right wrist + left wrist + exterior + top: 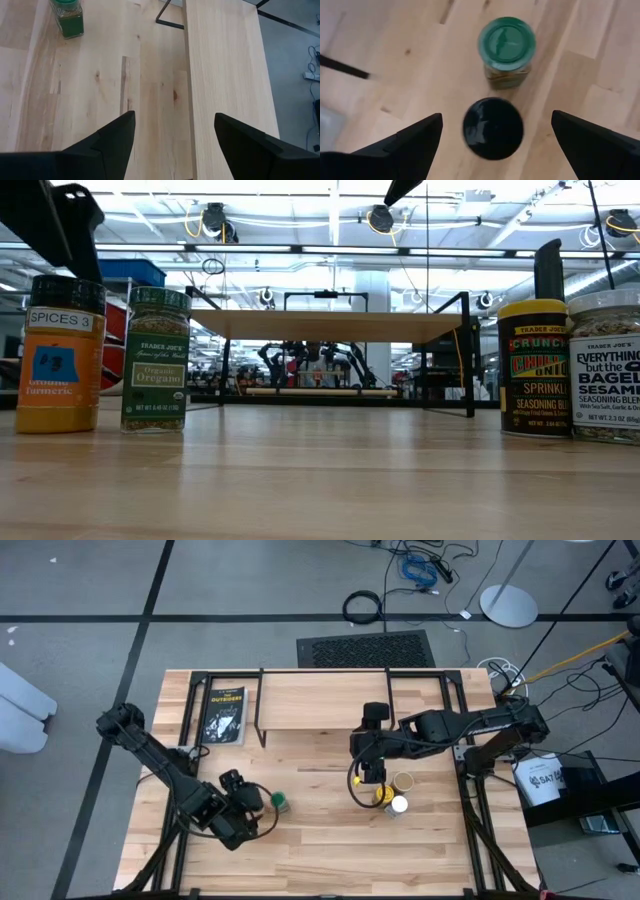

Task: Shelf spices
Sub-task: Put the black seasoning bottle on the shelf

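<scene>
My left gripper (pixel 247 802) hangs open over the near-left part of the table. In the left wrist view, its fingers (pixel 496 116) stand on either side of the dark-lidded, orange-bodied jar (pixel 493 128) without touching it. The green-lidded jar (pixel 506 42) stands upright just beyond it (pixel 281 803). My right gripper (pixel 370 765) is open (pixel 175 117) above the table's middle, holding nothing. Just to its near right, the yellow-lidded (pixel 383 794), white-lidded (pixel 398 805) and tan-lidded (pixel 404 781) jars stand together. The shelf (pixel 325 700) stands on its rod legs at the far side, its plank bare.
A flat black book (pixel 226 715) lies at the far left of the table, beside the shelf. Black frame rails run along the table's left (pixel 188 710) and right (pixel 462 755) sides. A black cable loop (pixel 355 788) hangs by my right gripper. Bare wood lies between the two jar groups.
</scene>
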{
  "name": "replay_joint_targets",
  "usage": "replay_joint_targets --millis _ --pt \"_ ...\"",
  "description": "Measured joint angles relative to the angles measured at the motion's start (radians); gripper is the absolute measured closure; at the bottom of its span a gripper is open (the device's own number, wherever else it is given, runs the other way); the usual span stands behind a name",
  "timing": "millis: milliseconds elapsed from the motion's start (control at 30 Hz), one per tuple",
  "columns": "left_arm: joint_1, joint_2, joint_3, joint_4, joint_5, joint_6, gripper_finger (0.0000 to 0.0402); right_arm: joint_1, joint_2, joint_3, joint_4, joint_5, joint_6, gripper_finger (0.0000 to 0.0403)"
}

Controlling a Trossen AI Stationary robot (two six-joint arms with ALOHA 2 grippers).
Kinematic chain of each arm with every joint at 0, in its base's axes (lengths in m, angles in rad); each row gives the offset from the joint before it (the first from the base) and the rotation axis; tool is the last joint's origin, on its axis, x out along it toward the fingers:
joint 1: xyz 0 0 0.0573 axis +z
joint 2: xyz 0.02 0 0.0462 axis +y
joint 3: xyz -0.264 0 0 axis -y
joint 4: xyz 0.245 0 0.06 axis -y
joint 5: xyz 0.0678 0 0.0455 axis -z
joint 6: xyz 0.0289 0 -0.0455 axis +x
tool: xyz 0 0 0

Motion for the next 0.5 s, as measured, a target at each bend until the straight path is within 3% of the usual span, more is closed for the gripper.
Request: replay_joint_targets --millis 500 --pt "0.016 -0.001 -0.061 0.077 0.043 0.028 0.0017 0.0 0.0 0.0 0.0 0.0 -0.001 0.0142"
